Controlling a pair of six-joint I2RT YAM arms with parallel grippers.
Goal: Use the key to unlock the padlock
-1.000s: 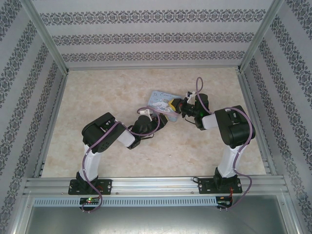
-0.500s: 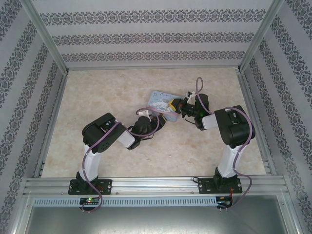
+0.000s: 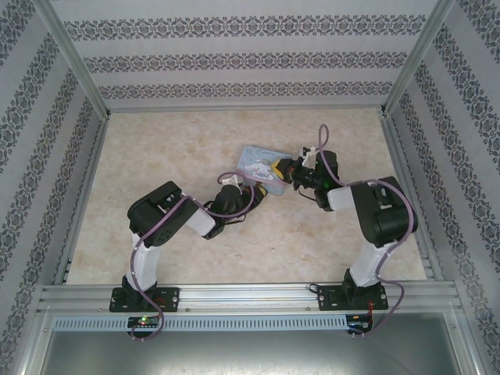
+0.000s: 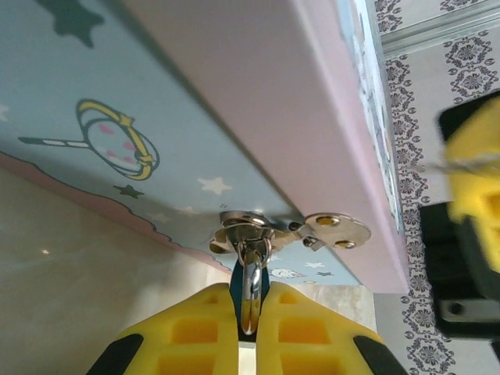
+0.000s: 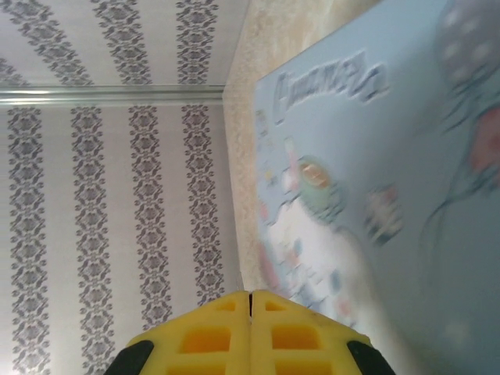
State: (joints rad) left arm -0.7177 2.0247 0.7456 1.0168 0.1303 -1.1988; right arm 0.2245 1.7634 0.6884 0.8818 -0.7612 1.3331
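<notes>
The padlock (image 4: 251, 283) hangs by its thin metal shackle from the hasp (image 4: 258, 228) on the front of the light-blue cartoon tin (image 4: 156, 101). My left gripper (image 4: 250, 298) is shut on it, and the teal body shows between the yellow fingertips. From above, the left gripper (image 3: 258, 190) is at the tin's near side. My right gripper (image 3: 280, 168) sits shut at the tin's right end, over the lid (image 5: 391, 195). In the left wrist view a thin grey strip, the key (image 4: 426, 165), pokes out from the right gripper's yellow fingers (image 4: 473, 187).
The tin (image 3: 254, 159) lies flat in the middle of the beige table. Patterned walls and metal frame posts close in the back and both sides. Both arms crowd the tin, and open tabletop lies to the left and front.
My left gripper's jaws have shut onto the padlock. The right arm's elbow has swung a little right and down, while its gripper stays at the tin.
</notes>
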